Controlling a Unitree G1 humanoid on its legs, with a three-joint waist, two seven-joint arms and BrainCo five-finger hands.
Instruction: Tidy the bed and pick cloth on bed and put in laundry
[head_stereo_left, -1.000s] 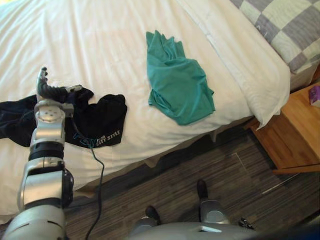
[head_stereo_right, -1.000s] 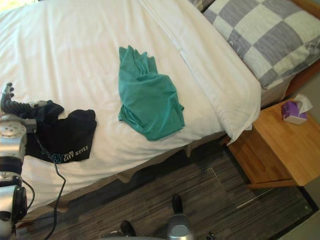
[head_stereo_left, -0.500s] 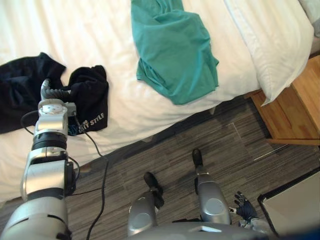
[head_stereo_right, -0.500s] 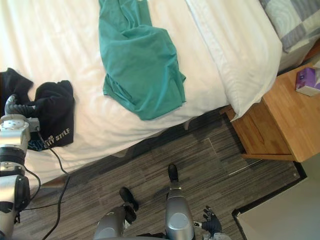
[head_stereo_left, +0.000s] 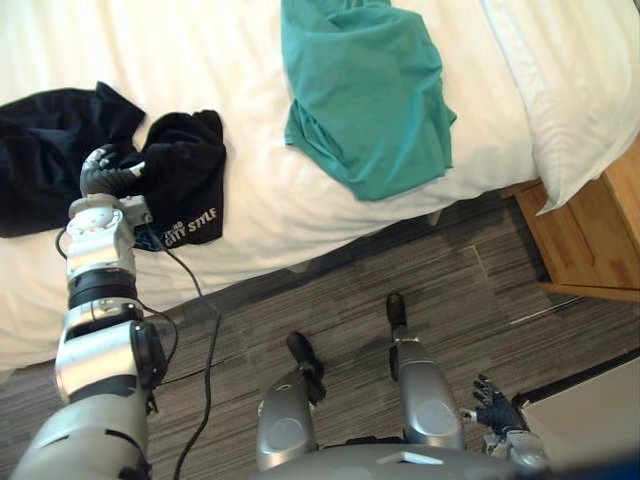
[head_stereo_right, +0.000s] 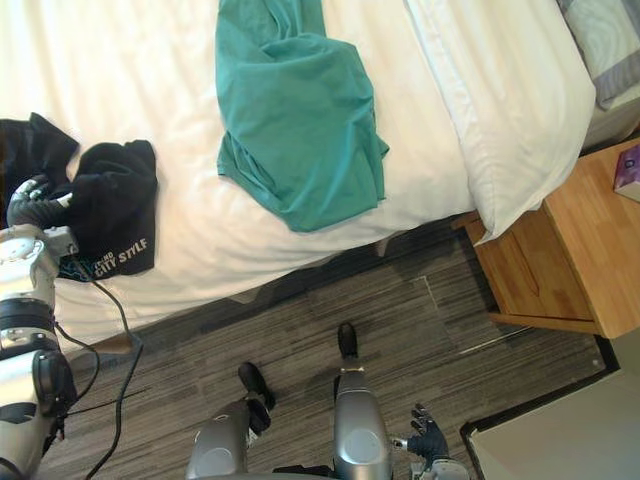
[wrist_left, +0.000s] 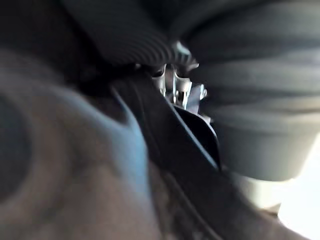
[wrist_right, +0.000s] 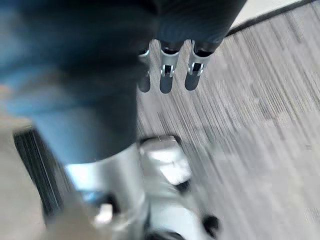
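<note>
**L hand on black cloth, teal cloth untouched**

L hand (head_stereo_left: 104, 176) sits on the black cloth (head_stereo_left: 190, 175) near the bed (head_stereo_left: 210, 50) edge closest to the robot. Its fingers curl down into a dark fold btwn the cloth's two lumps. Wrist view backs this up, w/ dark fabric right against the silver fingers (wrist_left: 175, 86). The black cloth lies crumpled, flat on the white sheet, printed part toward the edge.

Teal cloth (head_stereo_left: 372, 95) is also on the bed, well apart from the black one, rumpled, w/ its lower end close to the mattress edge. The white duvet's folded end lies just beside it, overhanging the bed corner by the wood nightstand (head_stereo_left: 592, 235).

R hand (head_stereo_left: 496, 411) hangs low over the grey plank floor (head_stereo_left: 330, 290), fingers (wrist_right: 166, 75) straight, holding nothing.
</note>
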